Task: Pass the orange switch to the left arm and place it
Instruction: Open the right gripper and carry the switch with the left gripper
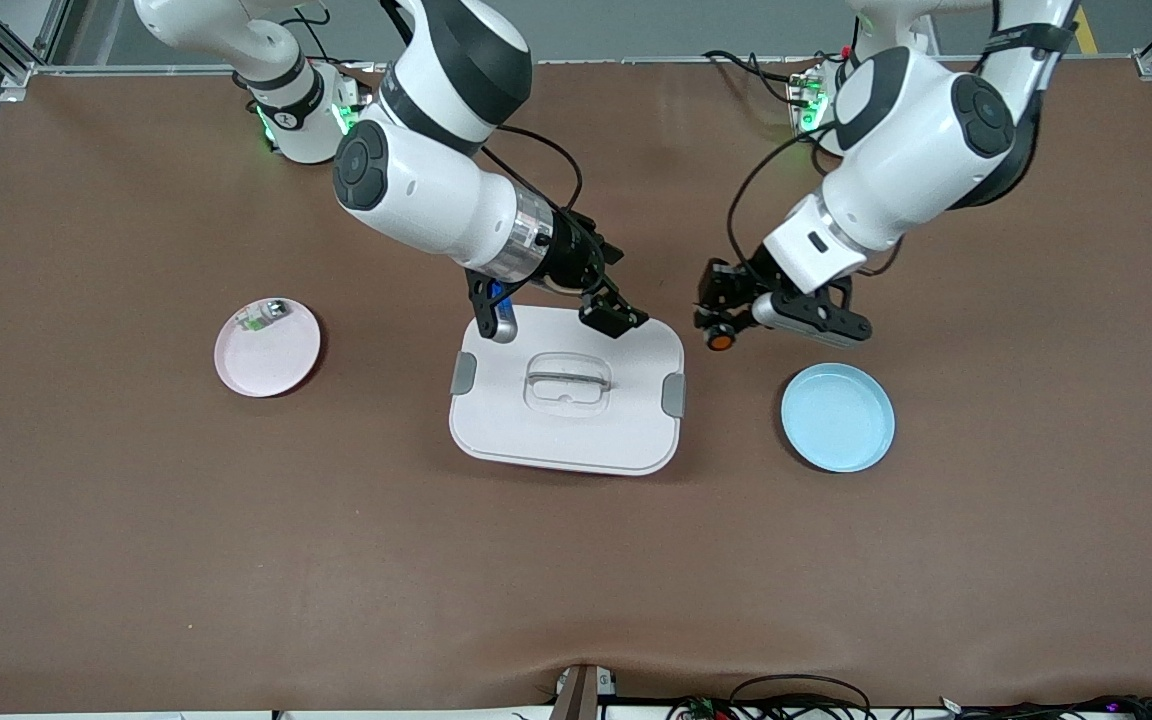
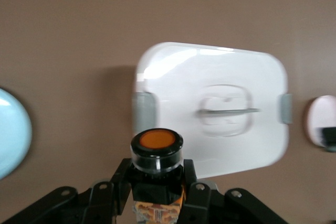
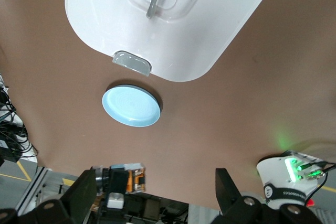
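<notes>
**Q:** where's it at now?

**Me:** Blue plate (image 1: 837, 417) nearest. To one side of it, my left gripper (image 1: 723, 325) pinches the orange switch (image 1: 721, 340), clear of the box (image 1: 567, 390). Right gripper (image 1: 556, 320) hangs spread over the box. I'd guess lowering onto the plate is next.

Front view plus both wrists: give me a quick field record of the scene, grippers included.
left gripper: shut on the small black push-button switch with round orange cap, held over bare table between box and blue plate
right gripper: jaws open, empty, over the box edge nearest the robots
box: large white rounded-rectangular container with clear lid handle, mid-table
blue plate: round light-blue plate, toward the left arm's end
pink plate: round pink plate, toward the right arm's end, holding a small green-and-white part
</notes>
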Controlling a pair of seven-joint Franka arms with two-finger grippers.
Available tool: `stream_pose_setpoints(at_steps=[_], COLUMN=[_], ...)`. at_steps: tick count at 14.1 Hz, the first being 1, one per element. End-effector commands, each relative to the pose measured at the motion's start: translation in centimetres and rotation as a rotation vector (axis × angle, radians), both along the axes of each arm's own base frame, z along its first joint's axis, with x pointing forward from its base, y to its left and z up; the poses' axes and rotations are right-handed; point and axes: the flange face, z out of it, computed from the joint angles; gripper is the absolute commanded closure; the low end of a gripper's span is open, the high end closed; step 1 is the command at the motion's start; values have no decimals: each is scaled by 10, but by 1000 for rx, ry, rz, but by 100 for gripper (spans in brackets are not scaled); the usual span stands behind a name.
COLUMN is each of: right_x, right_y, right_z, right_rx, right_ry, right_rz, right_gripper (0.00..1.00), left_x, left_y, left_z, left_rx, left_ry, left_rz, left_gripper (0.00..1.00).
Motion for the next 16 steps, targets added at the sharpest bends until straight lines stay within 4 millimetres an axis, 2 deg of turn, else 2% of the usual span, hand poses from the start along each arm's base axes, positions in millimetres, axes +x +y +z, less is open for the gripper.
stream_pose_setpoints(at_steps=[1, 4, 7, 9, 12, 16], right_x=[-4, -3, -13, -19, -26, -16], right_y=[-18, -68, -134, -185, -239, -305], right_z=[17, 39, 56, 55, 51, 54], right_rx=[-36, -141, -176, -180, -264, -334], right_ry=[-27, -68, -166, -239, -315, -351], right_rz=[131, 305, 454, 559, 710, 887], right_gripper=[0, 0, 0, 0, 0, 0], left_x=[17, 39, 53, 60, 63, 62], left_y=[35, 79, 112, 128, 139, 140], left_z=[-11, -45, -77, -98, -148, -191], left_rx=[101, 215, 320, 385, 437, 526], left_ry=[-30, -75, -92, -87, -40, -13], left_rz=[-82, -307, -511, -618, -743, -872], left_gripper=[100, 100, 100, 100, 100, 100])
